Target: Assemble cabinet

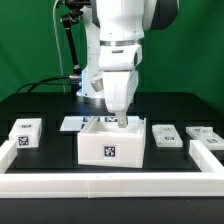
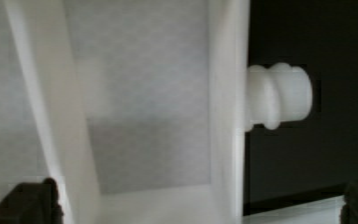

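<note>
The cabinet's open white tray (image 1: 112, 147), with a tag on its front, stands at the table's middle. My gripper (image 1: 120, 120) points down at the tray's back wall. In the wrist view the gripper (image 2: 197, 205) is open, its dark fingertips (image 2: 34, 203) far apart at either side of a white tray wall (image 2: 140, 110). The wall is not pinched: a dark gap shows on one side. A round white knob (image 2: 279, 97) sticks out from that wall. A small tagged box (image 1: 26, 133) sits at the exterior view's left, and flat tagged parts (image 1: 165, 136) sit at its right.
The marker board (image 1: 72, 124) lies behind the tray on the exterior view's left. Another tagged part (image 1: 203, 134) lies far right. Long white border rails run along the front (image 1: 110, 185) and the right side (image 1: 212, 160). The arm's base stands behind.
</note>
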You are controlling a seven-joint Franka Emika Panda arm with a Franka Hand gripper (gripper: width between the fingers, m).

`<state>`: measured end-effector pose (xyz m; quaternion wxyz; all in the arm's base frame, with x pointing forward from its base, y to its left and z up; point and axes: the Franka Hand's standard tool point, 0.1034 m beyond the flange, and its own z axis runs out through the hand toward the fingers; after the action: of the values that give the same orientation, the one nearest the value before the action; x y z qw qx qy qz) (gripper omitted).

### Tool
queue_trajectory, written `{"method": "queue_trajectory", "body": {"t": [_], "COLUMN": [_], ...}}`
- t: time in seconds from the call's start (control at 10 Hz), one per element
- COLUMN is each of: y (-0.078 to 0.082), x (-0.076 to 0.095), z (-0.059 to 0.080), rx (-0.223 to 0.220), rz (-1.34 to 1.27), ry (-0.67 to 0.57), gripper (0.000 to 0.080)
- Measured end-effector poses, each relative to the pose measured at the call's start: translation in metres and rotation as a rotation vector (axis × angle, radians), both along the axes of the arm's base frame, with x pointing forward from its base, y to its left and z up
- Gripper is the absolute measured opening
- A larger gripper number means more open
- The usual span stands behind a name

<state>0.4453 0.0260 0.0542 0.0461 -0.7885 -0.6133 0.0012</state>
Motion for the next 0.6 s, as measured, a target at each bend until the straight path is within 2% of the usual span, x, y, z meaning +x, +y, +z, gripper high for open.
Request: {"method": "queue_trajectory", "body": {"t": [0.2, 0.6], "y": [0.0073, 0.0074], "x": [-0.0021, 0.0031], "z": [-0.0096, -0.0124], "rx": [0.004, 0.005], "rz": [-0.035, -0.053], "ry": [0.017, -0.035], "gripper": [0.0798, 0.0798]}}
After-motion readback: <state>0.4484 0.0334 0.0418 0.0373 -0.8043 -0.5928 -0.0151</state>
